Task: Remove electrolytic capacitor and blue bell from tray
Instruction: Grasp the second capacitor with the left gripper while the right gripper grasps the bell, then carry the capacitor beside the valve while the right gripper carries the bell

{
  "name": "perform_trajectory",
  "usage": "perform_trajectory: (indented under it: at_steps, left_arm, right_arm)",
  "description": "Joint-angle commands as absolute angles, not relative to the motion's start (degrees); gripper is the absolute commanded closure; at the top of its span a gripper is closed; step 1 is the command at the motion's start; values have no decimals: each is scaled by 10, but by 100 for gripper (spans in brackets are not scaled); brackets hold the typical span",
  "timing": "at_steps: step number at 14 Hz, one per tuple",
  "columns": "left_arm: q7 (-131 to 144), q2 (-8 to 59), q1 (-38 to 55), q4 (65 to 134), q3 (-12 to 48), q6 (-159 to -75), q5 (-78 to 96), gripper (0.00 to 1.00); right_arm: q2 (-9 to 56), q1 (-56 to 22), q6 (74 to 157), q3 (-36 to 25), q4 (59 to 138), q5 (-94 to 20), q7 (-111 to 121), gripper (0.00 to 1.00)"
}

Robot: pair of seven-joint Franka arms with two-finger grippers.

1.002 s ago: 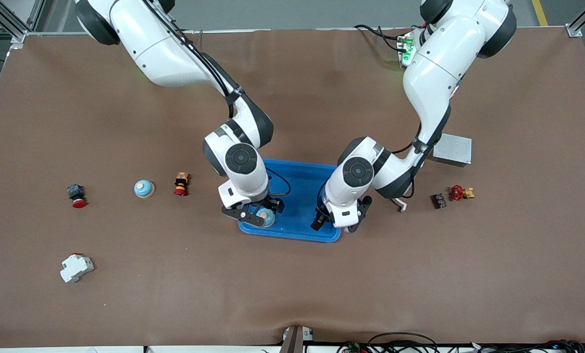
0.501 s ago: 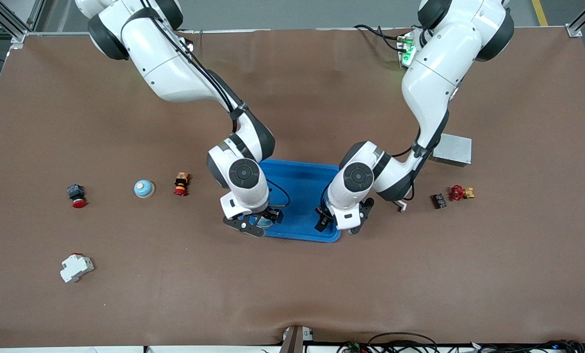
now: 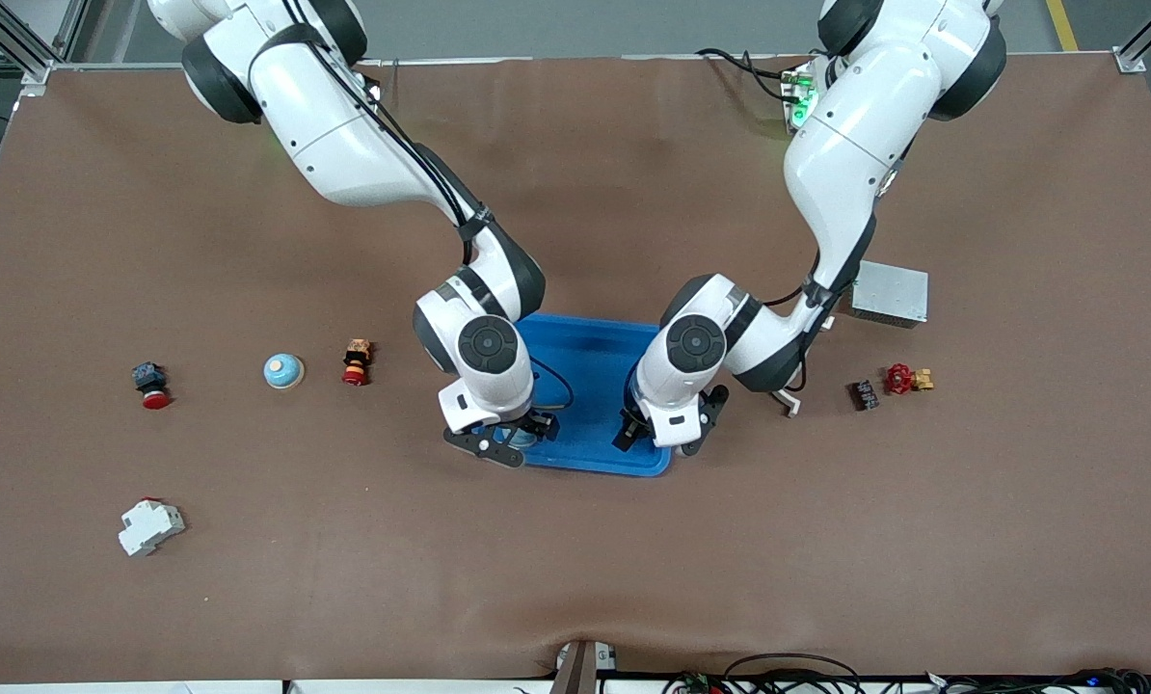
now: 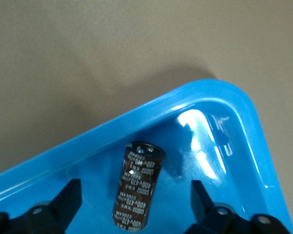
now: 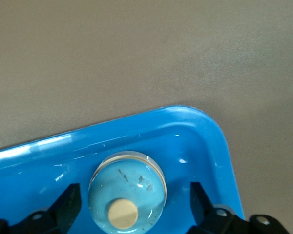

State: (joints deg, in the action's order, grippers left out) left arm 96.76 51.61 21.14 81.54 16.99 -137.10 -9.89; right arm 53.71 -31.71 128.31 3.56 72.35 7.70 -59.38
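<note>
A blue tray (image 3: 585,357) lies mid-table. A dark brown capacitor (image 4: 136,187) lies on its side in a tray corner (image 4: 224,92), between the open fingers of my left gripper (image 4: 134,200), untouched by them. A light blue bell (image 5: 129,192) with a cream button stands in another tray corner (image 5: 195,114), between the open fingers of my right gripper (image 5: 132,200). In the front view the right gripper (image 3: 513,436) and left gripper (image 3: 660,434) hang over the tray's edge nearest the camera. They hide the capacitor and most of the bell.
Toward the right arm's end lie a second blue bell (image 3: 283,371), an orange-red button (image 3: 356,361), a red push button (image 3: 149,384) and a white breaker (image 3: 150,526). Toward the left arm's end lie a grey metal box (image 3: 889,294), a black part (image 3: 863,394) and a red valve (image 3: 905,379).
Both hands have shifted slightly over the tray. The bell showed between the right gripper's fingers a second ago; the hand now covers most of it.
</note>
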Motion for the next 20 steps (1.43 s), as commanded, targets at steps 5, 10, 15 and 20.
perform_trajectory:
  at_steps: [5, 10, 15, 20]
  left_arm:
    - [996, 520, 214, 806, 164, -1369, -115, 92]
    - [999, 501, 215, 804, 152, -1340, -116, 100]
    - [993, 438, 196, 803, 152, -1273, -117, 100]
    - [948, 365, 177, 808, 155, -1167, -113, 100]
  right_arm:
    - [546, -330, 1269, 29, 700, 84, -643, 100]
    - [512, -322, 1212, 46, 700, 76, -641, 100]
    - [481, -254, 1120, 95, 662, 60, -556, 100]
    - [445, -177, 1093, 94, 671, 59, -387, 100]
